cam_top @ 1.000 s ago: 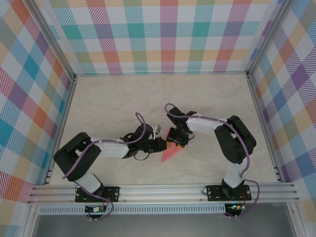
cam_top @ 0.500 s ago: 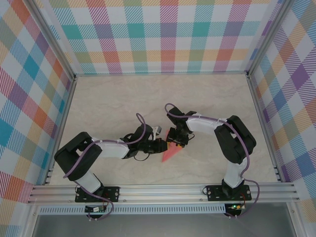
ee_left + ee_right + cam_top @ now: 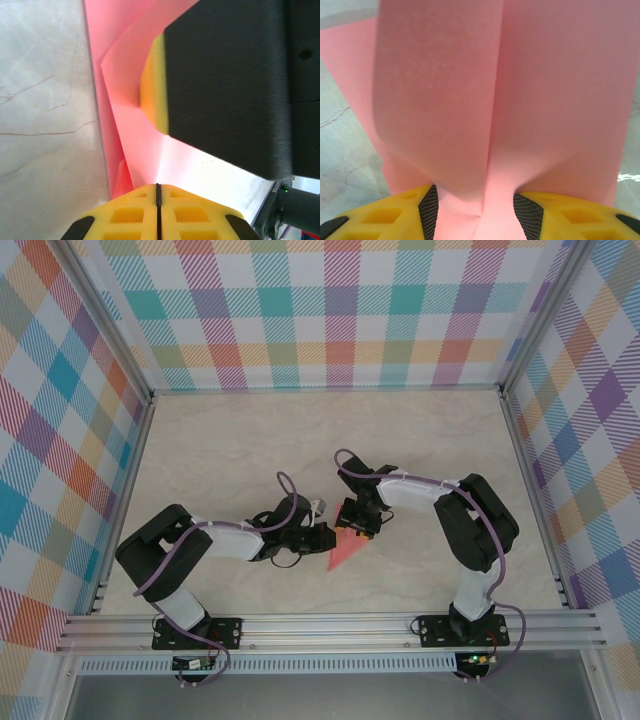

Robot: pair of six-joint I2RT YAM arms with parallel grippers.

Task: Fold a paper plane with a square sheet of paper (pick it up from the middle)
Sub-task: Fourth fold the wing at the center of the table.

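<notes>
Two arms, one folded sheet: the paper plane lies on the pale marbled desk near its front middle, between the two claws. It is plain salmon-pink paper folded to a narrow triangle, its sharp tip pointing toward the near edge. A centre crease and overlapping flaps show in the right wrist view. The left arm lies low, elbow out to the left, forearm reaching right. The left claw is pressed together at the paper's left edge; whether a layer is caught there cannot be told. The right arm bends inward from the right. The right claw straddles the plane's broad end.
</notes>
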